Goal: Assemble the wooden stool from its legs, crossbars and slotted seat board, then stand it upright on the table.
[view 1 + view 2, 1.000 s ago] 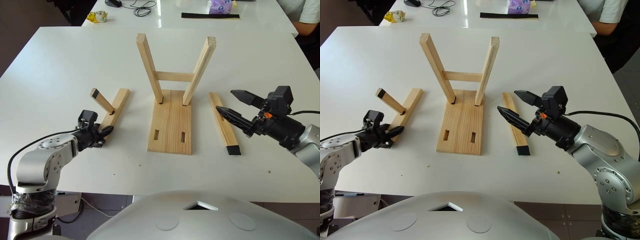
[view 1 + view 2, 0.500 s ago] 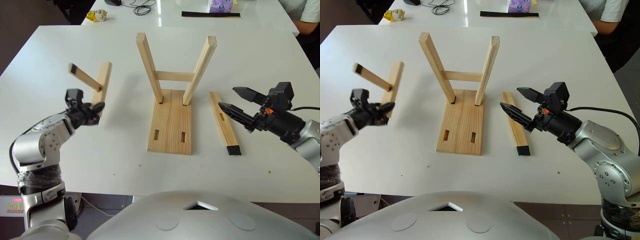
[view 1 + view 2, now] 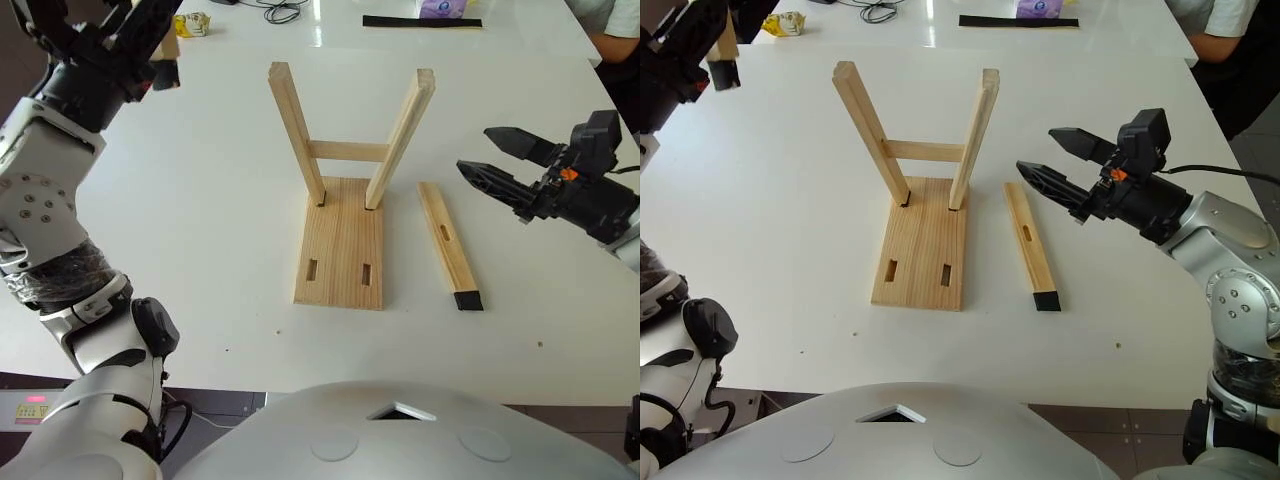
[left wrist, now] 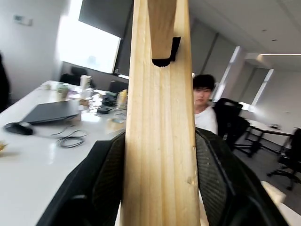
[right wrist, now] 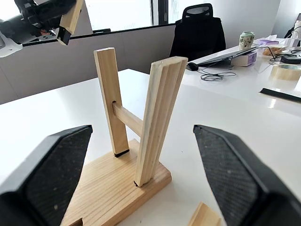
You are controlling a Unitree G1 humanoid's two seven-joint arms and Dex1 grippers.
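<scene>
Left gripper (image 3: 135, 35) has hoisted its clamped leg-and-crossbar piece (image 4: 160, 117) off the table (image 3: 200, 250), likely heading for a handover to the right gripper; right gripper (image 3: 1036, 150) hovers wide open.

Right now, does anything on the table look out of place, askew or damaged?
Nothing is broken or spilled. Assembly is only half done: two legs stand on the board, its near slots are empty, a third leg lies flat right of it, and the left gripper holds a fourth leg high up.
</scene>
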